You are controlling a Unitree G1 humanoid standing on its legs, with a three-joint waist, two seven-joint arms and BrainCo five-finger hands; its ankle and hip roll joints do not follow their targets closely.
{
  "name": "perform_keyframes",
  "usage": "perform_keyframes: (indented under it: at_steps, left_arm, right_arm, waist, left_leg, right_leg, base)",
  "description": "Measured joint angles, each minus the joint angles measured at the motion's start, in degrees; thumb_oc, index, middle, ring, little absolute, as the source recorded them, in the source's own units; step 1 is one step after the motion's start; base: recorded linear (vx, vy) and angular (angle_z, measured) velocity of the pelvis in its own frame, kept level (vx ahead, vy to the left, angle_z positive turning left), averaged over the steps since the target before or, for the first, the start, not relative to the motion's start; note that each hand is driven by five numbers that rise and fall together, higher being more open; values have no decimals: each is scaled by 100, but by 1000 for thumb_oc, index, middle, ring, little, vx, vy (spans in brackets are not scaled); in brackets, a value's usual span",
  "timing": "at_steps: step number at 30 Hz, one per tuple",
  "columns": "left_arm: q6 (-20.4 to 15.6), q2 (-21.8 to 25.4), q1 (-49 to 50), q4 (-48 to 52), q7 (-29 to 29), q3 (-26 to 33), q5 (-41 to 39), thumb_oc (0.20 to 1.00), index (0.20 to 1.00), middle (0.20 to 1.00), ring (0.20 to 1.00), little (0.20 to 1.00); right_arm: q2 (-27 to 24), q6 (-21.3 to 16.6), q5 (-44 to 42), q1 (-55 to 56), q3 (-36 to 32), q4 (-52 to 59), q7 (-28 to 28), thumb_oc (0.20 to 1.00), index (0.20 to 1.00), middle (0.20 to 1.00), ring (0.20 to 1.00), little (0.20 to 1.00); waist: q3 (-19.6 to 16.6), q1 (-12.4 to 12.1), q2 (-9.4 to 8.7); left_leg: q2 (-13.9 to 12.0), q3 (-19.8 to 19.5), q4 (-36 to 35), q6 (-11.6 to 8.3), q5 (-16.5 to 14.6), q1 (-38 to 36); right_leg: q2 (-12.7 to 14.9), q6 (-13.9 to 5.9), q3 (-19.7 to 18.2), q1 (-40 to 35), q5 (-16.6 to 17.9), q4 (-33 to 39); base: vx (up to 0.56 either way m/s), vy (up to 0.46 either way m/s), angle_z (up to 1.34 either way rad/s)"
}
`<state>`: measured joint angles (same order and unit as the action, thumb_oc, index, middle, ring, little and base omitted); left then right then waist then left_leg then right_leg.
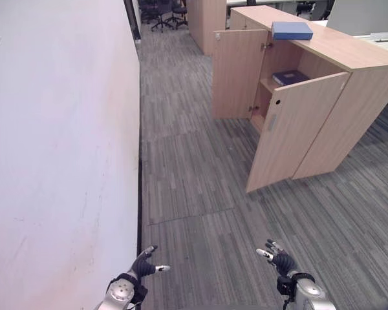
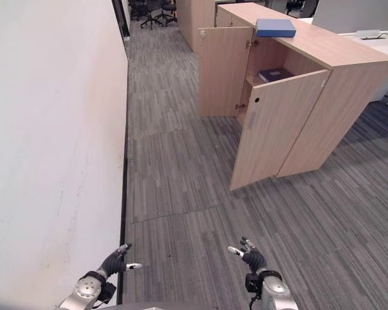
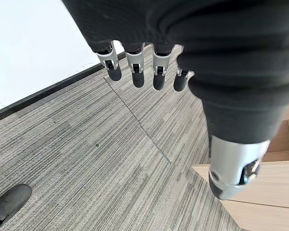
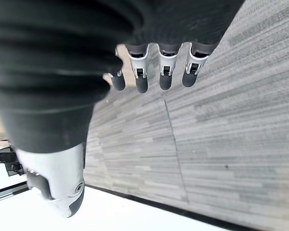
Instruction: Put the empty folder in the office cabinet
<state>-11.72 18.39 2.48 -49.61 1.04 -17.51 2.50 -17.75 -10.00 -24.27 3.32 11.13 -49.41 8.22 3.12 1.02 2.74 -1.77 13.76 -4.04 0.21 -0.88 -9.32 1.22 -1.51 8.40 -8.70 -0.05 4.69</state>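
Folder [image 1: 292,30], blue, lies atop the open cabinet [image 1: 349,97] while my left hand [image 1: 141,265] and right hand [image 1: 281,260] hang empty, fingers relaxed.

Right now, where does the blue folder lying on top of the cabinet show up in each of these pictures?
Left eye view: the blue folder lies flat on the cabinet top, upper right, above the open doors.
Right eye view: the same folder, upper right, on the cabinet top.
Left wrist view: not in it.
Right wrist view: not in it.
Shared landmark: the near open cabinet door.
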Motion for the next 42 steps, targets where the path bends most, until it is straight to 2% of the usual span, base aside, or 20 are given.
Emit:
perform_keyframes:
  at_steps: [22,27,28,30,31,32,34,35,36,37,38,39,40,41,42]
  left_arm:
    - [32,-17,31,-263,73,-2,-29,1000,1000,1000,1000,1000]
    - [41,-6,22,-259,77,-11,-208,1000,1000,1000,1000,1000]
    - [44,4,-12,-265,79,-31,-212,1000,1000,1000,1000,1000]
    - [45,20,-252,-287,74,-32,-226,1000,1000,1000,1000,1000]
    - [50,34,-421,-346,79,-39,-230,1000,1000,1000,1000,1000]
    - [55,-20,-469,-436,79,-29,-237,1000,1000,1000,1000,1000]
    - [65,-41,-506,-464,70,-40,-273,1000,1000,1000,1000,1000]
    - [66,-40,-555,-472,55,-48,-367,1000,1000,1000,1000,1000]
    - [74,-54,-552,-482,64,-71,-388,1000,1000,1000,1000,1000]
    - [77,-85,-553,-488,64,-77,-389,1000,1000,1000,1000,1000]
    - [72,-135,-543,-529,64,-73,-390,1000,1000,1000,1000,1000]
    - [52,-254,-570,-644,62,-59,-398,1000,1000,1000,1000,1000]
    - [59,-268,-692,-814,61,-67,-417,1000,1000,1000,1000,1000]
    - [89,-311,-707,-1054,62,-78,-429,1000,1000,1000,1000,1000]
    - [99,-302,-732,-1178,50,-54,-432,1000,1000,1000,1000,1000]
  right_arm:
    - [20,69,0,212,-19,-378,80,1000,1000,1000,1000,1000]
    - [11,79,-171,236,-33,-526,91,1000,1000,1000,1000,1000]
    - [12,77,-173,185,-30,-556,104,1000,1000,1000,1000,1000]
    - [29,78,-212,-55,-8,-751,117,1000,1000,1000,1000,1000]
    - [56,79,-227,-137,-6,-747,117,1000,1000,1000,1000,1000]
    - [31,74,-394,-214,-14,-747,114,1000,1000,1000,1000,1000]
    - [33,71,-395,-250,-13,-808,102,1000,1000,1000,1000,1000]
    - [70,76,-394,-334,0,-978,99,1000,1000,1000,1000,1000]
    - [89,71,-395,-380,-1,-1110,85,1000,1000,1000,1000,1000]
    - [77,75,-395,-389,-3,-1166,71,1000,1000,1000,1000,1000]
    - [60,75,-396,-404,-5,-1215,66,1000,1000,1000,1000,1000]
    - [-30,83,-395,-486,-6,-1331,68,1000,1000,1000,1000,1000]
    - [-22,146,-399,-596,-10,-1380,26,1000,1000,1000,1000,1000]
    - [6,152,-400,-597,22,-1380,27,1000,1000,1000,1000,1000]
    - [46,145,-401,-699,37,-1384,26,1000,1000,1000,1000,1000]
  waist:
    - [-100,30,-82]
    - [-85,135,-72]
    - [-20,164,-78]
    - [241,149,-237]
    - [393,159,-394]
    - [459,131,-438]
    - [542,150,-462]
    - [643,122,-557]
    - [656,30,-584]
    - [649,-9,-579]
    - [628,-46,-477]
    - [655,-137,-225]
    - [782,-135,-87]
    - [725,-213,-55]
    - [717,-361,-90]
  left_leg:
    - [-2,-59,-20,-17,24,3]
    - [-47,-66,47,-39,37,99]
    - [-73,-70,167,-51,39,162]
    - [-149,-176,1013,-168,-2,682]
    - [-146,-195,1508,-314,65,981]
    - [-205,-337,1968,-474,178,1251]
    - [-343,-421,2558,-533,196,1479]
    - [-432,-504,3263,-733,288,1930]
    - [-482,-509,3298,-696,262,2161]
    - [-492,-485,2775,-696,280,2255]
    - [-528,-523,2185,-693,352,2288]
    - [-790,-786,1200,-767,434,2300]
    - [-897,-1104,481,-977,618,2285]
    - [-930,-1266,-85,-1091,687,2378]
    - [-904,-1271,-179,-1143,712,2608]
  right_leg:
    - [-17,-3,9,-45,14,32]
    - [-55,25,-5,66,-44,-73]
    - [-68,46,-9,118,-76,-169]
    - [-94,163,-121,391,-207,-528]
    - [12,283,-182,449,-220,-568]
    - [-55,434,-196,478,-231,-666]
    - [-129,579,-206,479,-329,-751]
    - [-158,654,-261,439,-382,-755]
    - [-159,662,-273,449,-390,-652]
    - [-171,645,-280,386,-399,-359]
    - [-280,575,-276,197,-394,-129]
    - [-521,668,-269,465,-562,-570]
    - [-621,812,-196,604,-299,-862]
    - [-687,878,-283,618,-389,-825]
    - [-677,908,-507,632,-411,-604]
  base:
    - [9,-42,1]
    - [-24,-121,0]
    - [-57,-234,-5]
    - [-28,-200,2]
    - [42,-121,8]
    - [118,-178,13]
    - [202,-95,17]
    - [252,8,1]
    - [282,44,-13]
    - [330,62,-10]
    - [347,76,-15]
    - [385,73,-8]
    - [425,63,-21]
    - [458,47,-35]
    - [468,75,-90]
